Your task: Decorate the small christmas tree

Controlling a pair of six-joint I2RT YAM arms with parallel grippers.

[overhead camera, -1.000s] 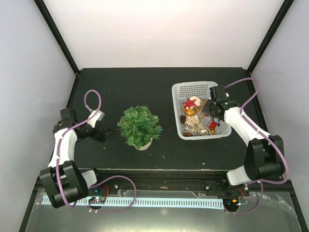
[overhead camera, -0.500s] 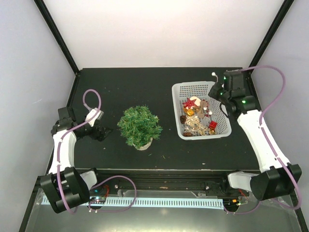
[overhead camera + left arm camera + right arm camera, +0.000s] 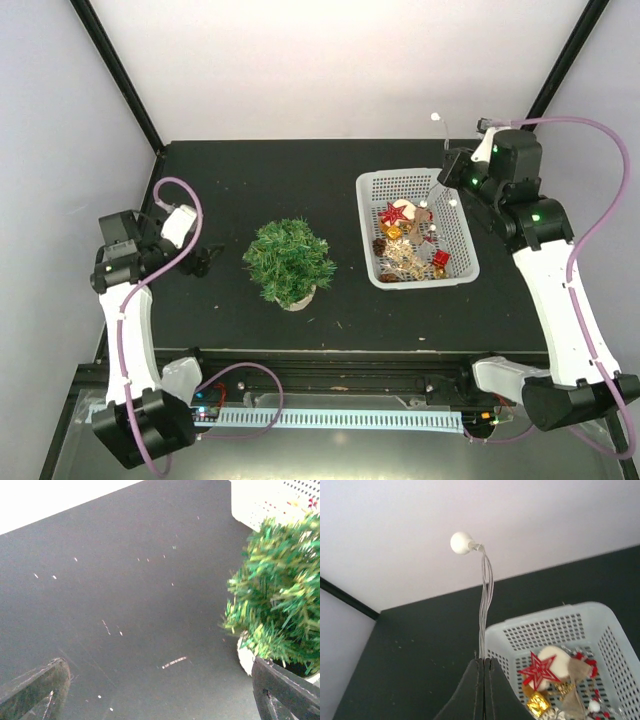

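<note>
The small christmas tree stands bushy and green on a pale round base at the table's middle left. It fills the right side of the left wrist view. My left gripper is open and empty just left of the tree, its fingers spread wide over bare table. My right gripper is raised above the white basket's far right corner. It is shut on a thin wire strand with a white bead at its top end.
The white mesh basket holds a red star, a gold gift box, a white ball and other small ornaments. Black frame posts stand at the back corners. White walls enclose the black table.
My right arm has lifted up out of the basket, drawing the beaded wire strand with it. My left arm has risen beside the tree.
</note>
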